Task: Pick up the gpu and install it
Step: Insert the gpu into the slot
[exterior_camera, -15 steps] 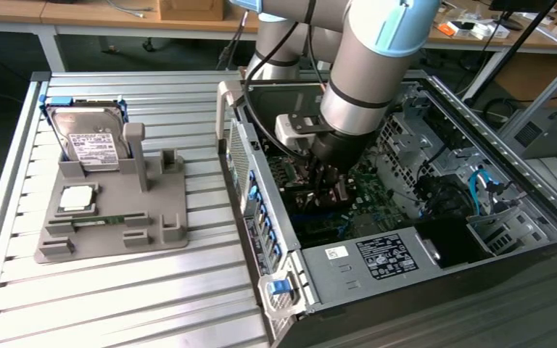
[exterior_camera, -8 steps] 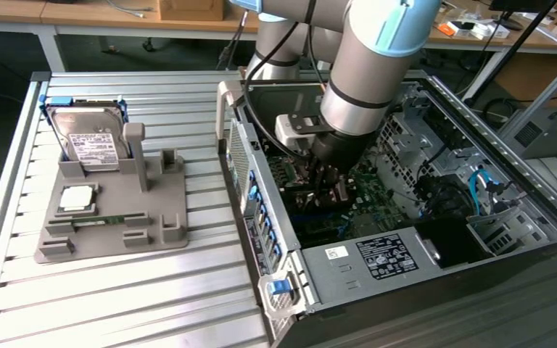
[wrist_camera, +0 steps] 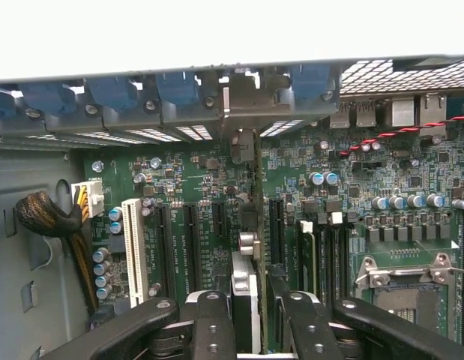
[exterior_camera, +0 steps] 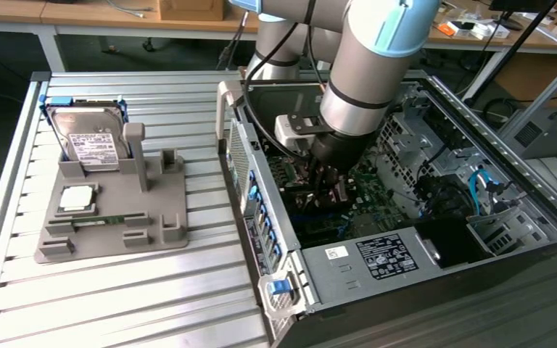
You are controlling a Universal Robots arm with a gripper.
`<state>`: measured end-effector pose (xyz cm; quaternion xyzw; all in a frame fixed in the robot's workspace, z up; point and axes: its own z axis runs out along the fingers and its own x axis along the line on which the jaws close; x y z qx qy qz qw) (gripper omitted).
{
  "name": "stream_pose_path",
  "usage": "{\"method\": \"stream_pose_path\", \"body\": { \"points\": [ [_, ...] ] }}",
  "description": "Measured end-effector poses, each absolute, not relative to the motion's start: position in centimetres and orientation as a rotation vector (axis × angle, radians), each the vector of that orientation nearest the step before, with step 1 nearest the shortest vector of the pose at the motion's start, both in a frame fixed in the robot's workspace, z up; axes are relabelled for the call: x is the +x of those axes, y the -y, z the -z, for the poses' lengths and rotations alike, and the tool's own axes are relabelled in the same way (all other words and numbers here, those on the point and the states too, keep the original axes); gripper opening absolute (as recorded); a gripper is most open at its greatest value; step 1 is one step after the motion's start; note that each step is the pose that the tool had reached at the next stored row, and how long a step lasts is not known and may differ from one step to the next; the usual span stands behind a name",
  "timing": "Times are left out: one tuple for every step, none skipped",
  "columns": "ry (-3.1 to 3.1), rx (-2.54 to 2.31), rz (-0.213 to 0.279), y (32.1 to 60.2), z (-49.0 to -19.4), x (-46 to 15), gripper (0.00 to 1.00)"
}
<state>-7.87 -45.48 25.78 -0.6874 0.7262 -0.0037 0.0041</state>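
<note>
1. Exterior view. The arm reaches down into the open computer case (exterior_camera: 510,210), which lies on its side at 3 o'clock on the counter (exterior_camera: 114,290). The gripper (exterior_camera: 319,190) sits low over the motherboard (exterior_camera: 394,192) near the picture's centre, with a dark flat piece between its fingers that I judge to be the gpu (exterior_camera: 319,199).

2. Exterior view, containers. A grey parts holder (exterior_camera: 114,232) stands at 9 o'clock on the counter. It carries a hard drive (exterior_camera: 90,145) upright at its far end, a processor (exterior_camera: 75,197) lying flat in the middle, and a narrow green memory stick (exterior_camera: 99,220) just in front of the processor. Several of its slots hold nothing.

3. Wrist view. The gripper (wrist_camera: 246,315) is clamped on the gpu (wrist_camera: 245,296), seen edge-on as a thin upright card rising from 6 o'clock toward the centre. Its silvery bracket (wrist_camera: 243,112) stands at the case's rear wall, between the blue slot latches (wrist_camera: 175,82). A white expansion slot (wrist_camera: 132,247) and dark slots (wrist_camera: 190,232) lie around 8 o'clock of the card, and the processor socket (wrist_camera: 408,289) lies at 4 o'clock.

4. Progress. The pick-up is done: the card is off the counter and inside the case, lined up over the slot row. Whether its edge is fully seated cannot be told; the grip is not released, so installation is judged unfinished.
</note>
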Motion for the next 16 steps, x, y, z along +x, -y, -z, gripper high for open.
{"method": "stream_pose_path", "body": {
  "points": [
    [-2.276,-2.154,0.012,45.47,-25.78,-7.87,0.30],
    [-2.276,-2.154,0.013,45.46,-25.78,-7.87,0.30],
    [-2.276,-2.155,0.013,45.45,-25.79,-7.87,0.30],
    [-2.276,-2.155,0.013,45.45,-25.79,-7.86,0.30],
    [-2.276,-2.155,0.013,45.44,-25.79,-7.87,0.30],
    [-2.276,-2.154,0.013,45.43,-25.78,-7.87,0.30],
    [-2.276,-2.155,0.013,45.43,-25.78,-7.87,0.30],
    [-2.276,-2.155,0.013,45.43,-25.79,-7.87,0.30],
    [-2.275,-2.156,0.013,45.43,-25.79,-7.87,0.30],
    [-2.275,-2.157,0.013,45.43,-25.79,-7.86,0.30],
    [-2.274,-2.157,0.013,45.42,-25.79,-7.86,0.30],
    [-2.273,-2.158,0.013,45.40,-25.78,-7.87,0.30],
    [-2.272,-2.159,0.013,45.38,-25.79,-7.86,0.30],
    [-2.271,-2.160,0.013,45.35,-25.79,-7.87,0.30],
    [-2.270,-2.161,0.013,45.32,-25.78,-7.87,0.30],
    [-2.270,-2.162,0.013,45.31,-25.78,-7.87,0.30]
  ]
}}
